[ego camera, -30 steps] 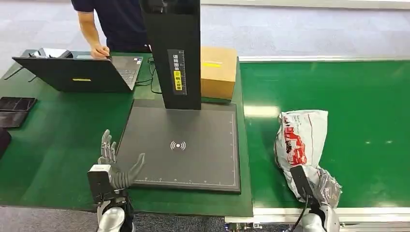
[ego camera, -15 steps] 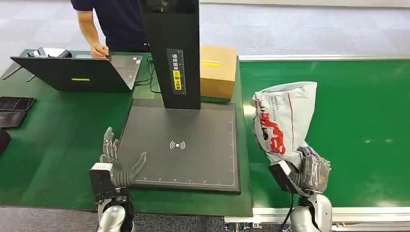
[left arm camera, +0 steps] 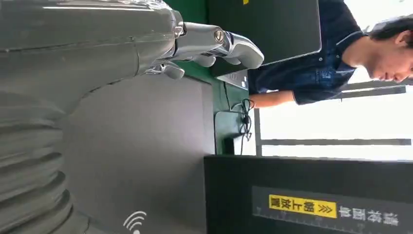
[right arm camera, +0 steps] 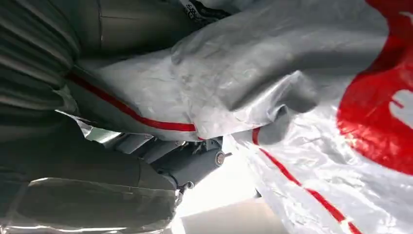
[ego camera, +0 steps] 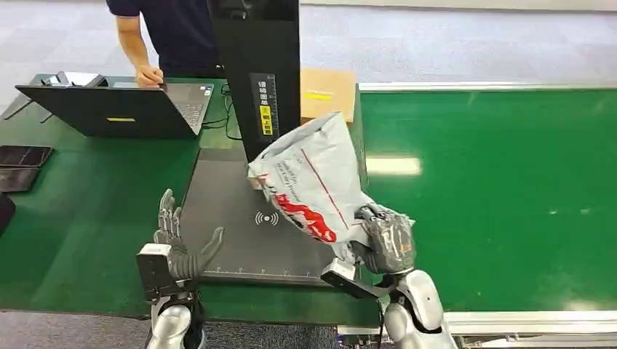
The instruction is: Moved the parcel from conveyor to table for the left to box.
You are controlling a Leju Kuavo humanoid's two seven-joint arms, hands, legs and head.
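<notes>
Now right hand (ego camera: 385, 243) grips parcel (ego camera: 313, 178) above scanner pad (ego camera: 233, 196).

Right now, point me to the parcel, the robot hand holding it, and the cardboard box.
parcel (ego camera: 309, 178), head view, on the white plastic above the red print.
right robot hand (ego camera: 384, 243), head view, on the fingers gripping the parcel's lower end.
cardboard box (ego camera: 327, 94), head view, on its top face.

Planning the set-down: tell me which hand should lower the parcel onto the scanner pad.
Right. The right hand grips the parcel above the scanner pad; the left hand waits empty, fingers spread, at the pad's edge.
</notes>
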